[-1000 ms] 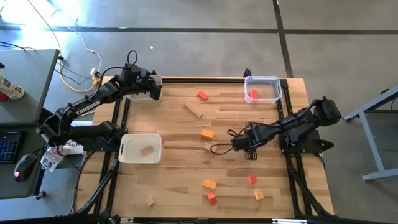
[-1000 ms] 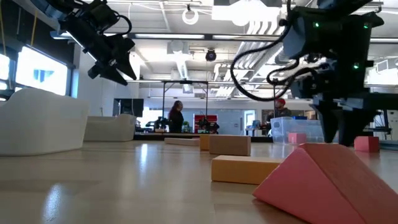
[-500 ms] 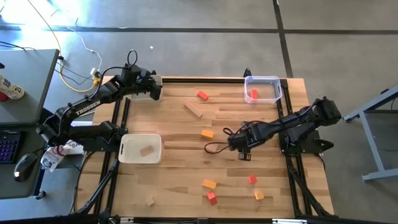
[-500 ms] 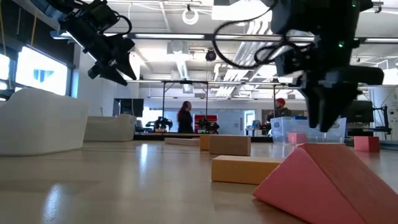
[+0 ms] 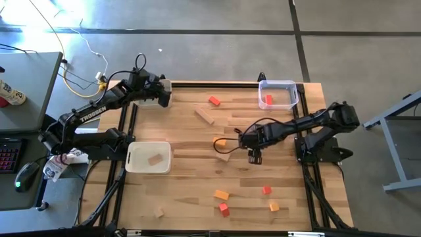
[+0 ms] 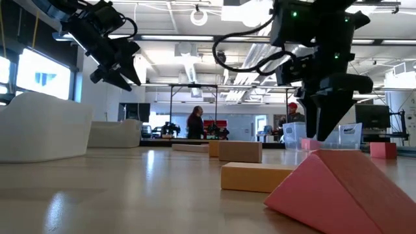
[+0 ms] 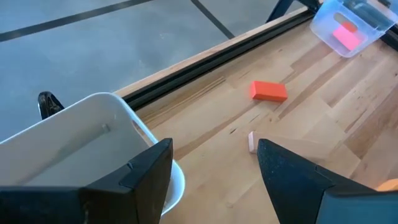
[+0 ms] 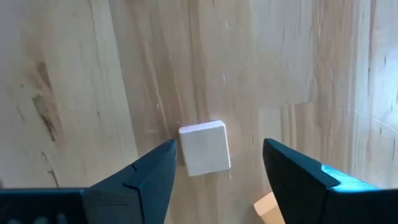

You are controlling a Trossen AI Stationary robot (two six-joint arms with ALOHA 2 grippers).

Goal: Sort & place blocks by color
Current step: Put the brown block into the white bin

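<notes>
Wooden table has blocks scattered everywhere; right gripper hangs over a plain wood cube, fingers spread wide on either side, probably lined up to grab it. Left gripper waits open above the white bin.

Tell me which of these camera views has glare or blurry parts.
Low view: the pink wedge up close is soft, ceiling lights glare behind. High view: sunlight washes out the floor at top left. Right wrist view: the pale cube is sharp, the right claw blurred.
</notes>
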